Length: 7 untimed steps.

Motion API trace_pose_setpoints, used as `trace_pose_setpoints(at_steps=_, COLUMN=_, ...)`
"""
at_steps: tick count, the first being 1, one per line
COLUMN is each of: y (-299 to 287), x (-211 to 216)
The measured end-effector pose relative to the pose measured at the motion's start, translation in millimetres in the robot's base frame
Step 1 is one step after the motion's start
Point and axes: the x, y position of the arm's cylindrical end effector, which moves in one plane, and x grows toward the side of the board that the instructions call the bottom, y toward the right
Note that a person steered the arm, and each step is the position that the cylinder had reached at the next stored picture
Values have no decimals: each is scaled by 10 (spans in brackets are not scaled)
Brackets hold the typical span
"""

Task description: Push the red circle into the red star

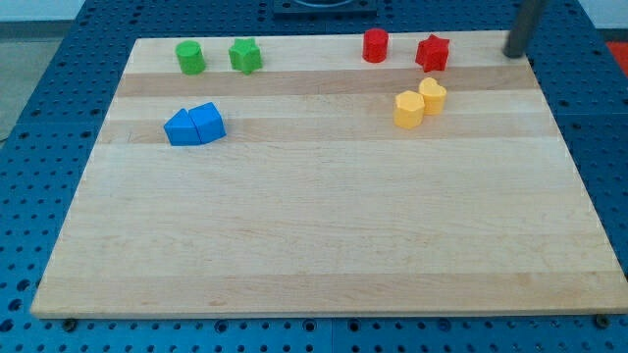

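Up at the view's top right, my tip sits w/ no jaws, right of the red star, so it should go round to the view's left of the red circle on the worktop & push it slow, straight right.

The board is pale wood in lengthwise strips, smooth with a soft satin sheen. The red circle, red star, green, blue and yellow blocks look like matt moulded plastic. My tip, just right of the star, looks dull dark metal.
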Motion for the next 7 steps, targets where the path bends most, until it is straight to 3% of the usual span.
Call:
trace_pose_setpoints(at_steps=1, y=-614, x=-286)
trace_pose_setpoints(at_steps=3, y=-2675, x=-276)
trace_pose_setpoints(at_steps=5, y=-2577, x=191)
trace_pose_setpoints(at_steps=7, y=-1701, x=393)
